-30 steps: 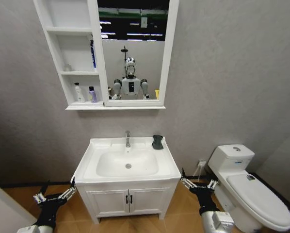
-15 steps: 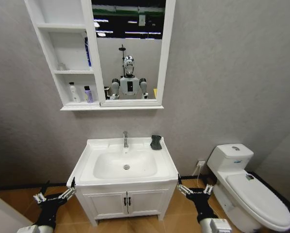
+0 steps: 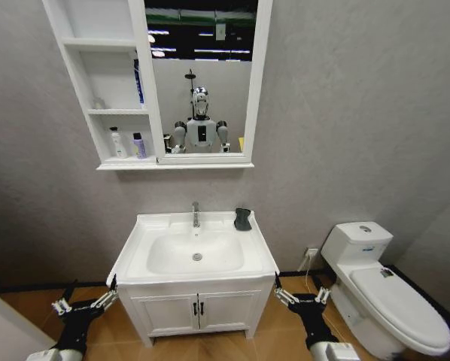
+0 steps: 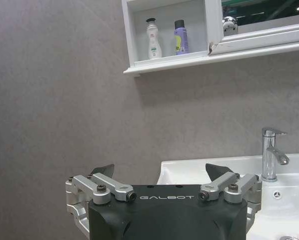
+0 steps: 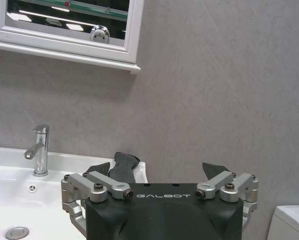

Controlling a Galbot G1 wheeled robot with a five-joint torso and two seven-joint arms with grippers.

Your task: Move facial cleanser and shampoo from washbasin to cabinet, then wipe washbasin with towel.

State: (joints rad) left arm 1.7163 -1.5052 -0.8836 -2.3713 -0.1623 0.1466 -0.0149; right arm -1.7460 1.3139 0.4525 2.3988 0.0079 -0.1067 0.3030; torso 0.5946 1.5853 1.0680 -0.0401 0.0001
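The white washbasin (image 3: 263, 259) has a chrome tap (image 3: 196, 214) and round drain. The dark towel (image 3: 243, 219) lies crumpled on its back right corner, also seen as the towel (image 5: 122, 166) in the right wrist view. A white bottle (image 3: 117, 142) and a purple bottle (image 3: 138, 145) stand side by side on the cabinet's (image 3: 151, 113) lowest shelf; which is the facial cleanser and which the shampoo I cannot tell. My left gripper (image 3: 86, 295) hangs open, low and left of the basin. My right gripper (image 3: 300, 292) hangs open, low and right of it.
A white two-door floor cupboard (image 3: 199, 312) with black handles carries the basin. A white toilet (image 3: 394, 293) stands close to the right arm. A blue item (image 3: 137, 81) sits on the cabinet's middle shelf. The grey wall (image 3: 345, 113) is behind; wooden floor lies on both sides.
The whole picture has shifted a little, so the camera moved. My right gripper has come slightly lower and closer to the cupboard. Towel and bottles stay where they were.
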